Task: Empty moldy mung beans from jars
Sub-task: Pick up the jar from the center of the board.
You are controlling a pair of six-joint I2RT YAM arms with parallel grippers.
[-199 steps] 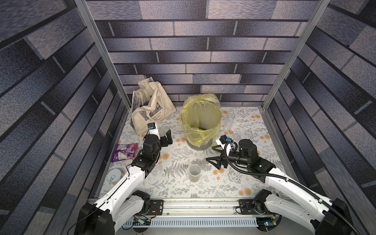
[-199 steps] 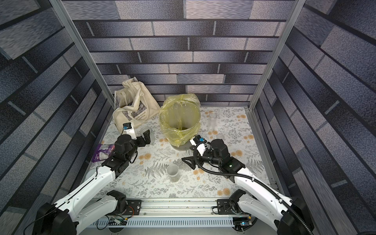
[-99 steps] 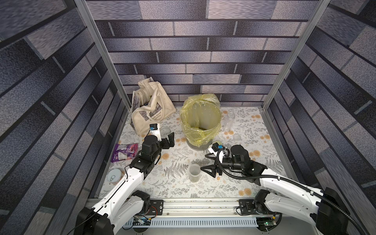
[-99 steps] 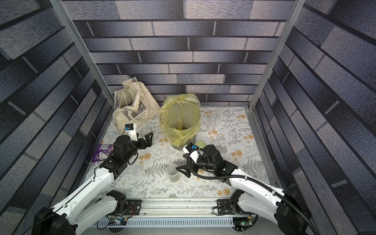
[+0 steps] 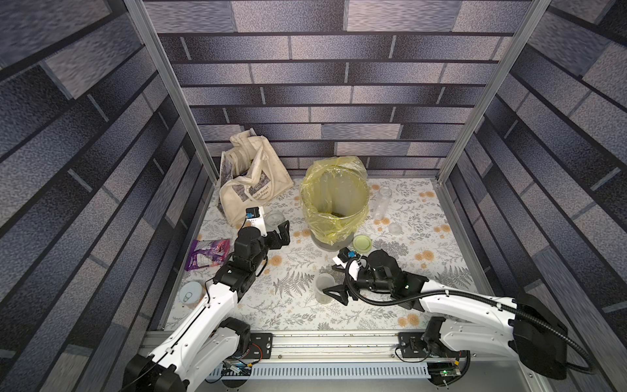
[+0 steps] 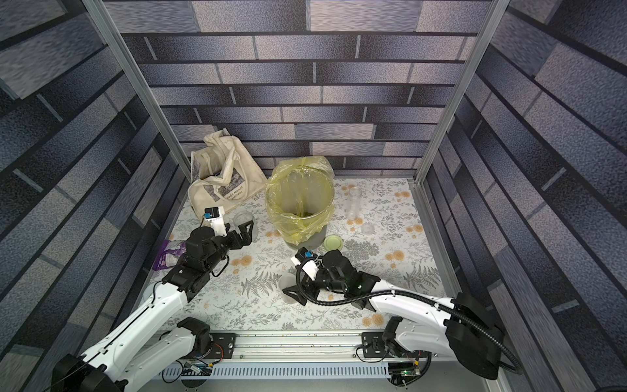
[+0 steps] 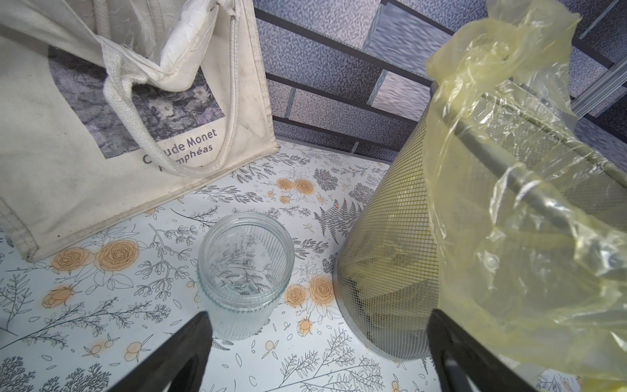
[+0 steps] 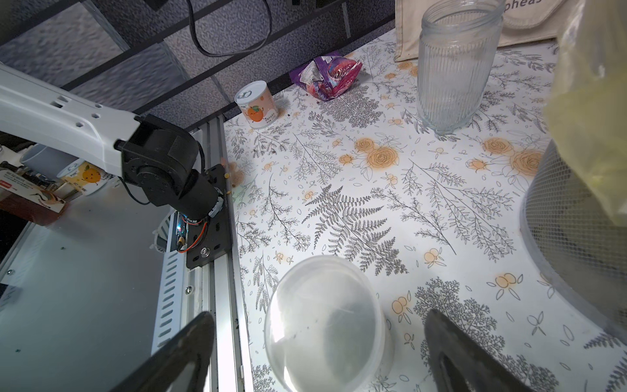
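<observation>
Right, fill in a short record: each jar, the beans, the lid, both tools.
Ribbed jar: upright, empty, ahead of left tool
Short jar: upright, looks empty, between right tool's jaws, not gripped
Tall slim jar: upright, beyond bin
Mung beans: at bin's bottom
Green lid: on table beside bin
Left tool: open
Right tool: open

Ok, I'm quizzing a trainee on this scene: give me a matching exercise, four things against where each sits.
Things:
1. ribbed jar
2. short jar
3. green lid
4. can

Places:
A. beside the left arm
B. between tote and bin
C. between the open jaws of the right gripper
D. on the table at the bin's foot

Pairs: 1-B, 2-C, 3-D, 4-A.
</observation>
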